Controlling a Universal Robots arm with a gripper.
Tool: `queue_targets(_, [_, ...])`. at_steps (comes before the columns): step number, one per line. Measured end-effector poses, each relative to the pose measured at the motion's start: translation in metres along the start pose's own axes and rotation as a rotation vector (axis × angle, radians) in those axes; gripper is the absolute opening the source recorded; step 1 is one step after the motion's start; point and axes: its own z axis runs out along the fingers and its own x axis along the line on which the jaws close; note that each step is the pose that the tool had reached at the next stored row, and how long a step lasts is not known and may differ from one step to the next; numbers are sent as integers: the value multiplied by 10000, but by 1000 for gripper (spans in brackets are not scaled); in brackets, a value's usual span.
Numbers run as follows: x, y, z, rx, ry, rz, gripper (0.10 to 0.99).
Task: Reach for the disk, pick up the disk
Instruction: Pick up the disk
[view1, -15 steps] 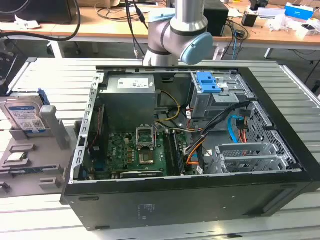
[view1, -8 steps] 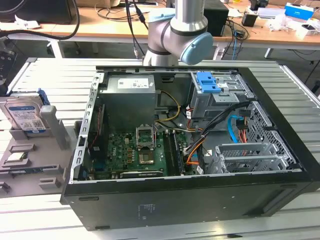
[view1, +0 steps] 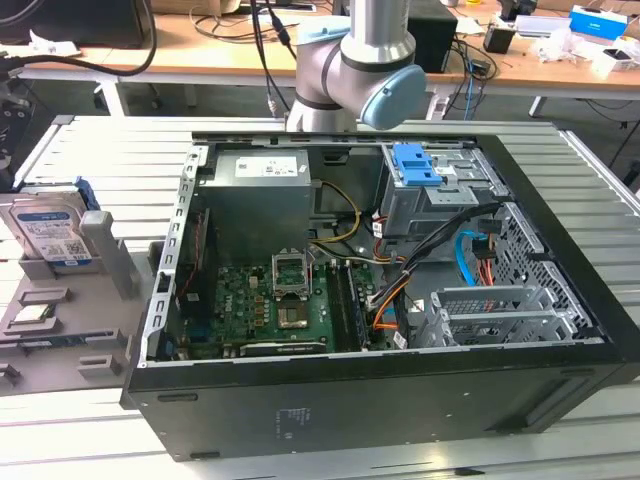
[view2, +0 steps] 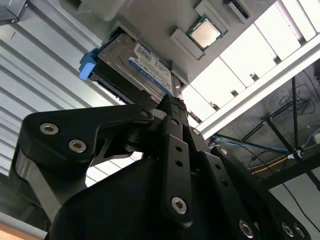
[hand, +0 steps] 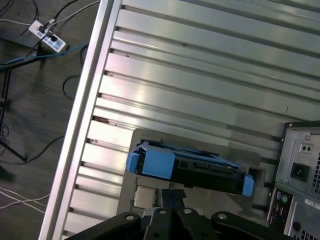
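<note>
The disk (view1: 50, 235) stands on edge in a grey holder (view1: 110, 255) at the exterior view's left, beside the open computer case. It is silver-grey with a white-and-blue label and a blue bracket. In the second wrist view my gripper (view2: 172, 102) points at the disk (view2: 145, 67), with its tips close to the labelled face. In the first wrist view the disk (hand: 190, 167) lies just beyond my gripper (hand: 172, 192). The fingers look shut together with nothing between them.
A small square silver chip (view2: 206, 32) sits in the same grey holder beside the disk. The open black computer case (view1: 380, 290) takes up the middle of the ribbed metal table (hand: 200, 75). The arm's base (view1: 350, 70) stands behind the case. Cables lie on the floor past the table edge.
</note>
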Motion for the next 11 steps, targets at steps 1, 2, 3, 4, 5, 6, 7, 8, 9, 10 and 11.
queue_targets(1, [0,0,0,0,4,-99,106])
queue_targets(2, [0,0,0,0,11,-299,106])
queue_targets(3, [0,0,0,0,15,-401,106])
queue_targets(4, [-1,0,0,0,20,-511,106])
queue_targets(5, [-1,0,0,0,27,-700,106])
queue_targets(6, [-1,0,0,0,34,-868,106])
queue_targets(7, [-1,0,0,0,38,-989,106])
queue_targets(8, [-1,0,0,0,42,-1104,106])
queue_targets(9, [-1,0,0,1,47,-1221,106])
queue_targets(10, [-1,0,0,0,51,-1340,106])
queue_targets(11, [-1,0,0,1,58,-1516,106])
